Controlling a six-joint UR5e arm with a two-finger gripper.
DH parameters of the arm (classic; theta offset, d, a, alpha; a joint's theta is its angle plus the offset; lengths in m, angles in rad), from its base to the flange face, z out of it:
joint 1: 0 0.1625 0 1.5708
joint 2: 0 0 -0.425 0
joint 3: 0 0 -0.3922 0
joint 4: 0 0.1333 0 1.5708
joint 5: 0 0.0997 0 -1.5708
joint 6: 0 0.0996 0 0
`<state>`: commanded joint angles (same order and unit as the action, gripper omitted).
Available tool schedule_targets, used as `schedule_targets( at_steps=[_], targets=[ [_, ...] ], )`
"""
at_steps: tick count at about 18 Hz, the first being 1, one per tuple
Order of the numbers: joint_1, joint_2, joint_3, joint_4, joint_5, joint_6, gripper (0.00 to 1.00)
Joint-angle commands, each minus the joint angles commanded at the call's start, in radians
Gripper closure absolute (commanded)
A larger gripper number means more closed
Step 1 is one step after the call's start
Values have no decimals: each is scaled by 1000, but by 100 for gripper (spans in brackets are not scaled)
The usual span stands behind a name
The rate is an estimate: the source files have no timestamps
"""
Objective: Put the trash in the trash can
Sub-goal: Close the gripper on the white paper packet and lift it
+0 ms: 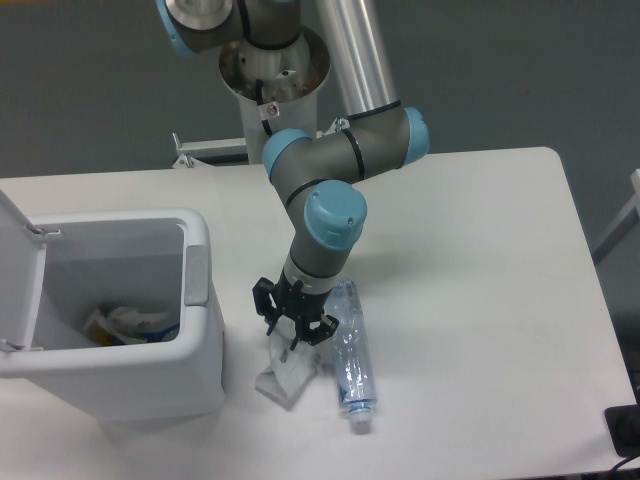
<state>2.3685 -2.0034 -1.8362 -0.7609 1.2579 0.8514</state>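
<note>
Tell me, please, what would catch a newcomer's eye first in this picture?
The gripper pressing down onto the paper packet at the table's front, with the crushed bottle just right of it. Left stands the open white bin, already holding some rubbish.

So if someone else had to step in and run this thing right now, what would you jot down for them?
Pincer: low over the white paper packet, fingers around its upper end. Whether it has closed on the packet cannot be told from this view.
Packet: on the table, just right of the trash can.
Crushed plastic bottle: lying on the table beside the packet, cap toward the front edge, untouched.
Trash can: lid open, some rubbish already at the bottom.
Done: neither of these two items is binned yet.
Left: grasp the packet, drop it in the can, then do the same with the bottle.
</note>
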Motion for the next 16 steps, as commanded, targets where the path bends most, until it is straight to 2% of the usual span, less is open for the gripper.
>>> schedule_targets(
  at_steps=[6, 9, 11, 12, 13, 16],
  targets=[
    [2, 18, 70, 0, -9, -69, 100],
    [14, 31, 199, 2, -57, -159, 100],
    [38, 31, 326, 2, -74, -215, 100],
    [49, 29, 365, 0, -96, -253, 100],
    [69, 29, 420, 2, -153, -349, 100],
    [94, 54, 492, 0, -225, -504, 100]
  ],
)
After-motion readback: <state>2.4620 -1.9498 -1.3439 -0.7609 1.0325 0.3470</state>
